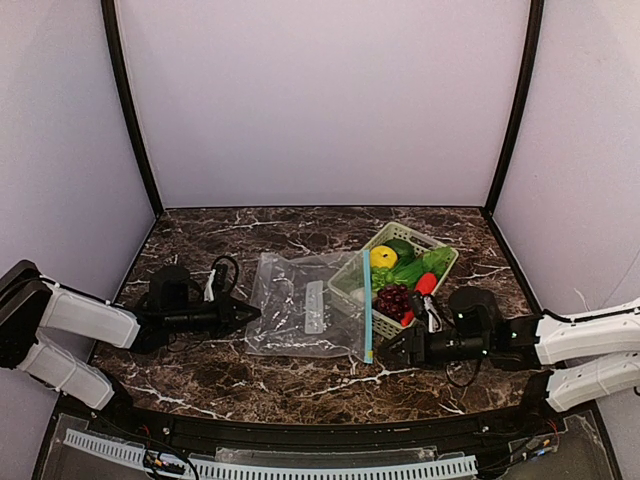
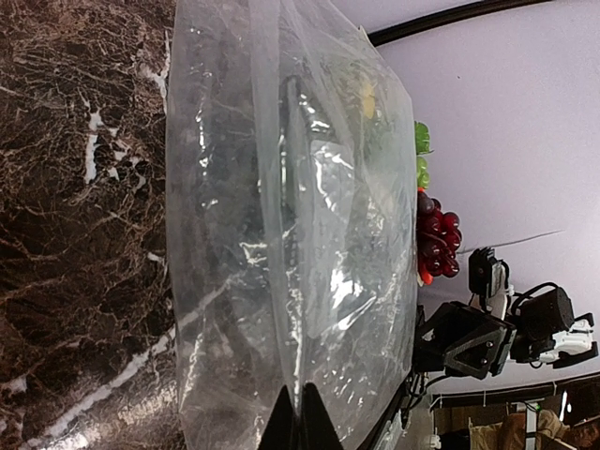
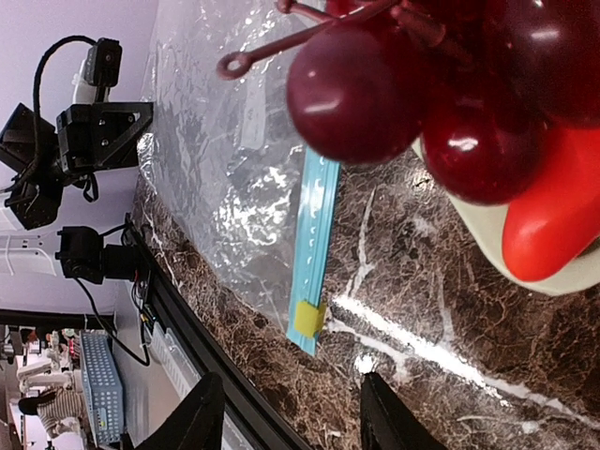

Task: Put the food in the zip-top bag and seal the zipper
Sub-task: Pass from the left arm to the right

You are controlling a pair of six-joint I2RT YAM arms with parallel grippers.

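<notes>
A clear, flat, square plastic zip-top bag (image 1: 300,305) lies on the dark marbled table (image 1: 200,380) in the middle of the overhead view. Its narrow teal-blue zipper strip (image 1: 367,305) runs down the right edge and laps the corner of a pale green lattice basket (image 1: 432,240). The basket, right of centre, holds the toy food: a yellow plastic lemon (image 1: 383,257), dark purple grapes (image 1: 392,300), a long red pepper (image 1: 424,286) and leafy green pieces (image 1: 420,265). The left jaws, reaching in from the left, are pinched tight on the bag's left edge. The right jaws, lower right just beneath the basket, stand partly open with nothing between them. They face the zipper's near end and its small yellow-green slider (image 3: 307,320). The grapes crowd the top of the right wrist view.
</notes>
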